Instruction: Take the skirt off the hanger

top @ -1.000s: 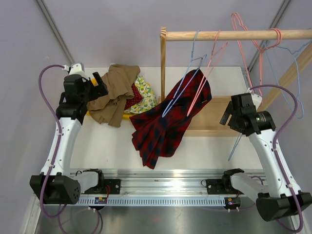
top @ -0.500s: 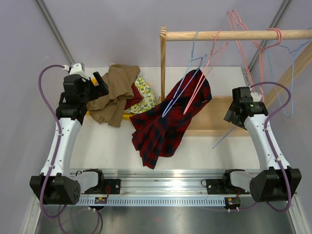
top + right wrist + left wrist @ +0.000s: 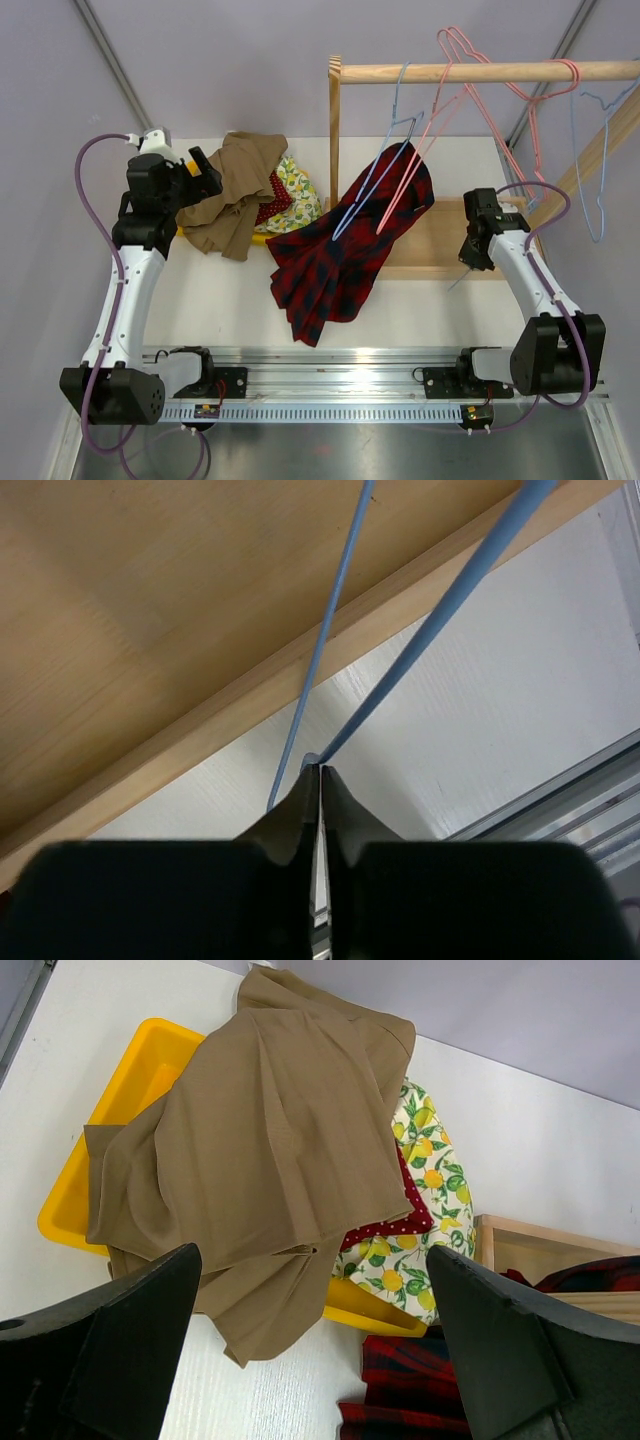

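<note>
The red and dark tartan skirt (image 3: 340,260) hangs from a pale-blue wire hanger (image 3: 372,180) hooked on the wooden rod, and its lower part lies spread on the table. A pink hanger (image 3: 415,170) rests across it. The skirt's edge also shows in the left wrist view (image 3: 410,1400). My right gripper (image 3: 470,262) is beside the rack's base, to the right of the skirt. Its jaws (image 3: 320,772) are shut with the corner of a different pale-blue wire hanger (image 3: 400,670) at their tips. My left gripper (image 3: 310,1360) hovers wide open over the clothes pile, holding nothing.
A yellow bin (image 3: 150,1060) holds a tan garment (image 3: 270,1130), a lemon-print piece (image 3: 420,1260) and a red dotted one (image 3: 400,1220). The wooden rack's rod (image 3: 500,72) carries pink hangers (image 3: 500,100) and a blue one (image 3: 597,180). Its base board (image 3: 150,610) lies under my right gripper.
My right arm has pulled in toward the rack's base and its jaws have closed at the blue wire's corner. The loose hangers on the rod have swung. The left arm stayed put.
</note>
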`<action>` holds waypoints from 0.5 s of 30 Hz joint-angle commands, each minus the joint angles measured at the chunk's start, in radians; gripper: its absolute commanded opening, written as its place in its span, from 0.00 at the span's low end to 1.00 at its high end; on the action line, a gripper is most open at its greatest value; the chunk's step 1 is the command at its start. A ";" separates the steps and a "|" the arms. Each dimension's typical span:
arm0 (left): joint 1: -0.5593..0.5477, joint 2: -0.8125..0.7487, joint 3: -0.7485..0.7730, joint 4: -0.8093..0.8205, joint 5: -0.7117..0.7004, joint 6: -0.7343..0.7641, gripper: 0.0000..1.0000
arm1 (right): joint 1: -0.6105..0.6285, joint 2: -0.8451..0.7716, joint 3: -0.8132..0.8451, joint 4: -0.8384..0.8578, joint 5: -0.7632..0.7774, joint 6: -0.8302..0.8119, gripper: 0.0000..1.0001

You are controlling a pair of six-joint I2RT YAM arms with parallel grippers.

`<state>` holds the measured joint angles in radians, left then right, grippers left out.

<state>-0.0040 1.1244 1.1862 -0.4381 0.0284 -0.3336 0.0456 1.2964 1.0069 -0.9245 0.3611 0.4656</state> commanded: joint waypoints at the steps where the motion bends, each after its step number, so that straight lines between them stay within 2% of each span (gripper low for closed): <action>1: -0.002 -0.021 0.012 0.048 0.028 -0.005 0.99 | -0.003 -0.043 0.001 0.050 0.003 0.013 0.02; 10: -0.002 -0.011 0.009 0.048 0.024 -0.004 0.99 | -0.003 -0.075 0.033 0.038 -0.007 0.008 0.00; 11: -0.002 -0.009 0.009 0.048 0.024 -0.004 0.99 | -0.003 -0.075 0.048 0.029 -0.013 0.007 0.11; 13: -0.002 -0.009 0.010 0.050 0.024 -0.004 0.99 | -0.004 -0.088 0.065 0.003 -0.034 0.002 0.49; 14: -0.002 -0.009 0.009 0.050 0.024 -0.004 0.99 | -0.003 -0.095 0.088 -0.011 -0.031 0.004 0.72; 15: -0.002 -0.008 0.009 0.049 0.024 -0.004 0.99 | -0.003 -0.115 0.101 -0.037 -0.021 0.002 0.78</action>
<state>-0.0040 1.1248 1.1862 -0.4381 0.0296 -0.3336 0.0452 1.2400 1.0306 -0.9260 0.3382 0.4709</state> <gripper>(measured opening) 0.987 0.700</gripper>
